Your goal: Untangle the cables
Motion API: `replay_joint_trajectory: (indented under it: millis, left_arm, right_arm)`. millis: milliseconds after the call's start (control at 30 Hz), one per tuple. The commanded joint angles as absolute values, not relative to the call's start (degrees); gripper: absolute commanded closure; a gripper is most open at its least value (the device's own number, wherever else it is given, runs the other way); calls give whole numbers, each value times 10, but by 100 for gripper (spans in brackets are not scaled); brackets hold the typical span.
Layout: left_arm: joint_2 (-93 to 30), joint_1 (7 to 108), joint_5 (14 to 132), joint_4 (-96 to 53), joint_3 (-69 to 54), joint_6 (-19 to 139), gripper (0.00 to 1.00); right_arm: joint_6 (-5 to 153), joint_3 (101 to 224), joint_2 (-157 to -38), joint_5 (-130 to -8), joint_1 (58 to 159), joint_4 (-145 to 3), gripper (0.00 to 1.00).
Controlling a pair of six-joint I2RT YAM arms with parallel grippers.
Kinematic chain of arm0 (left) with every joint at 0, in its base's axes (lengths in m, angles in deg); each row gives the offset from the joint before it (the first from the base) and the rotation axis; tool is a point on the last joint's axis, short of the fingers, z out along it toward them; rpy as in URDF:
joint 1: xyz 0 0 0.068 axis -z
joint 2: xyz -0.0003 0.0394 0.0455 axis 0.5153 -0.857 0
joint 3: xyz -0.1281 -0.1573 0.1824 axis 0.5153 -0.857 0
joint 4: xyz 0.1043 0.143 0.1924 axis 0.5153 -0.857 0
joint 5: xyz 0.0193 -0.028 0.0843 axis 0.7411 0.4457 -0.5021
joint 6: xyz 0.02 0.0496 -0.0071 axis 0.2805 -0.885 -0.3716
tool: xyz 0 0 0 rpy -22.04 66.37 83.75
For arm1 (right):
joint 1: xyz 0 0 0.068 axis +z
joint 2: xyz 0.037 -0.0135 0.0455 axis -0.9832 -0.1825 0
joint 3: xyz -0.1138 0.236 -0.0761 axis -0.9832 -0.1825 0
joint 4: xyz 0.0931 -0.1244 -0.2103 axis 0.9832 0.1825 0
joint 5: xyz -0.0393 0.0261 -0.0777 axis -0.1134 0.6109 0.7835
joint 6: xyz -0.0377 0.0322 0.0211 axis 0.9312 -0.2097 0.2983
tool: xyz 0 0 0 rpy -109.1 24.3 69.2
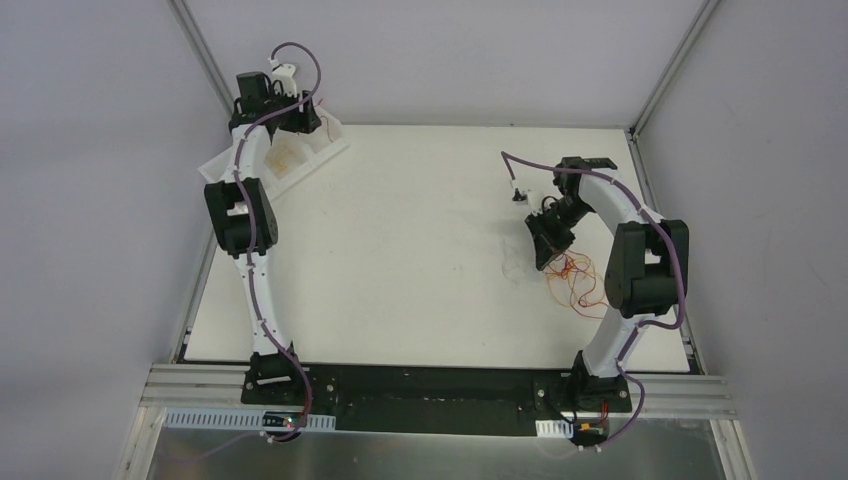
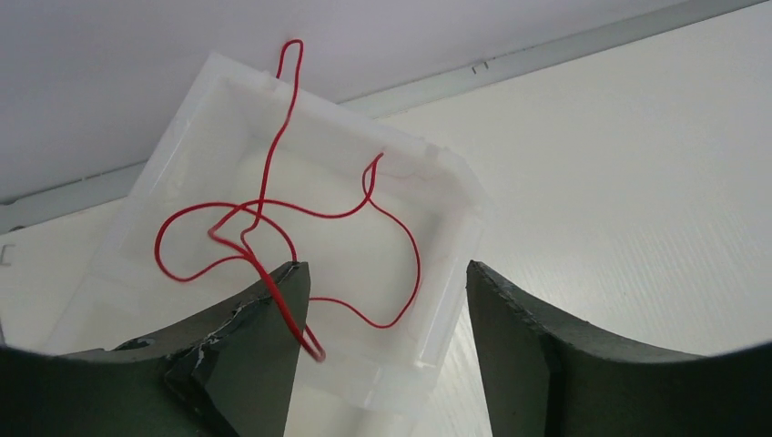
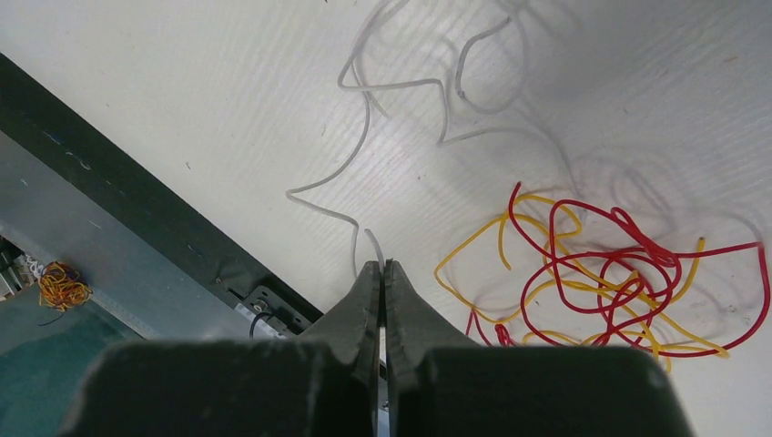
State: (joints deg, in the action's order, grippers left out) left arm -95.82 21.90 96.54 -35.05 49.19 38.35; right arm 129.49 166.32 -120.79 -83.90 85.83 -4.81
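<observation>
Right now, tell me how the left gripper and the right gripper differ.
The left gripper stands open; the right gripper is shut. A red wire dangles loose from the left gripper, not pinched, while the right gripper pinches the end of a grey wire. The left gripper hangs over a white tray, the right gripper over the table beside a red and yellow tangle. Both are dark, and each touches one wire.

The near end of the grey wire [image 3: 368,118] sticks out just past the closed fingertips of the right gripper [image 3: 383,264]; lower loops of the red and yellow tangle [image 3: 612,273] are covered by its finger.
</observation>
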Motion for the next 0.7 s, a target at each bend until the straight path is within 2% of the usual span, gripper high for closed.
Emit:
replay_joint_trajectory:
  millis: [0, 267, 400, 667]
  left_arm:
    - [-857, 209, 965, -349, 467, 397, 35]
    - [-844, 193, 998, -366, 460, 399, 33]
    - [-889, 199, 1001, -378, 519, 399, 39]
    - [-997, 221, 918, -381, 614, 291, 37]
  right_arm:
    - [1291, 1693, -1199, -877, 857, -28, 100]
    - [1278, 1700, -1191, -896, 864, -26, 100]
    - [1277, 1697, -1193, -894, 866, -24, 100]
    - [1267, 1699, -1195, -885, 865, -23, 100]
